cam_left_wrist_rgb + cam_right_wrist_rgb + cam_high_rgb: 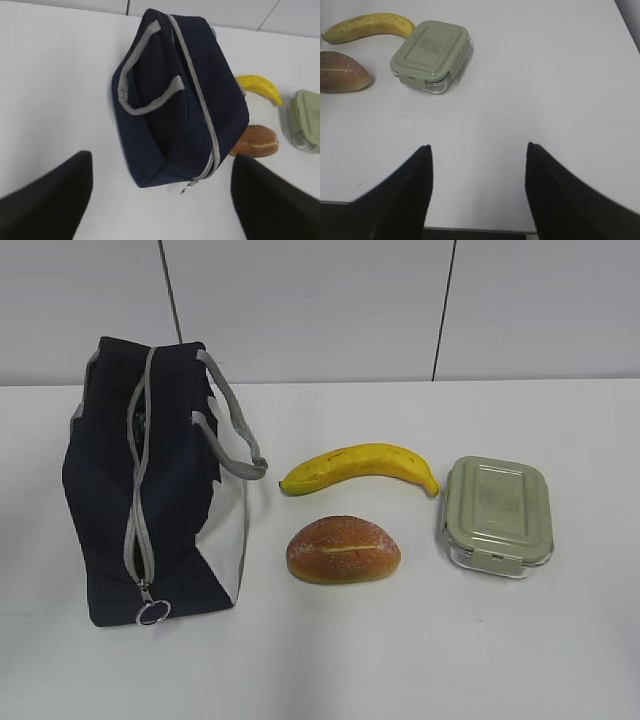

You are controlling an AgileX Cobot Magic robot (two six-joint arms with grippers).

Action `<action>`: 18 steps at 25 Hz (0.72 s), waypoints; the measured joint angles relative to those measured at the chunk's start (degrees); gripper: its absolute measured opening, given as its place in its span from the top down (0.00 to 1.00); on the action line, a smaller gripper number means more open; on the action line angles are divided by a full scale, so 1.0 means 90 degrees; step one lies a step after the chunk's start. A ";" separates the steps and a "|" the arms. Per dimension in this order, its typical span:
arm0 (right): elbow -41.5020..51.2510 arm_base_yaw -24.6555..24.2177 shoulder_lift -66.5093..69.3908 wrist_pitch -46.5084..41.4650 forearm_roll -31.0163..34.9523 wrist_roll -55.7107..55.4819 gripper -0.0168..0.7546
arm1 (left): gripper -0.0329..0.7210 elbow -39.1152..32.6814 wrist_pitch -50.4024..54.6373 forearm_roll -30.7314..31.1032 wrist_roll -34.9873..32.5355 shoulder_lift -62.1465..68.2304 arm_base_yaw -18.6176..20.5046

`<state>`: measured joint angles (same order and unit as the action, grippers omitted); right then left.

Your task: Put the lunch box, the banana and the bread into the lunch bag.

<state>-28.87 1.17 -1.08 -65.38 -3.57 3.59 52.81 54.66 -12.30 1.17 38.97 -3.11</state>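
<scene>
Both tools are open and hold nothing. The big navy-blue fabric lunch bag (175,95) sits ahead of the left tool (160,200). The small clear lunch box with a green lid (431,55), long yellow banana (367,26) and round brown bread (342,73) lie ahead-left of the right tool (477,195) on the white desk (545,90).

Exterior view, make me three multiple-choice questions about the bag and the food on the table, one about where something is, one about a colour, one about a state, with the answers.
1. Where does the bread lie?
A. in front of the banana, between the lunch bag and the lunch box
B. inside the lunch bag
C. on top of the lunch box

2. What colour is the lid of the lunch box?
A. red
B. pale green
C. black

3. How is the zipper of the lunch bag?
A. wide open, with food showing inside
B. torn off
C. unzipped along the top, with the ring pull at the near end

Answers: 1 A, the bun rests on the table nearer the camera than the banana, with the bag to its left and the box to its right. 2 B, the lid is sage green over a clear base. 3 C, the grey zipper edges stand apart, leaving a gap.
</scene>
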 joint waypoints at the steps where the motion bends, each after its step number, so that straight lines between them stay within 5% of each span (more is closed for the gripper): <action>1: 0.0000 0.0000 0.0000 0.0000 0.0000 0.0000 0.41 | 0.22 0.0182 -0.0023 -0.0075 0.0000 0.0330 0.0000; 18: 0.0000 0.0000 0.0000 0.0000 0.0000 0.0000 0.41 | 0.24 0.2734 0.0645 -0.0930 -0.0169 0.4717 0.0000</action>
<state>-28.87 1.17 -1.08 -65.38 -3.57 3.59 77.41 60.47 -20.67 -0.35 81.42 -3.11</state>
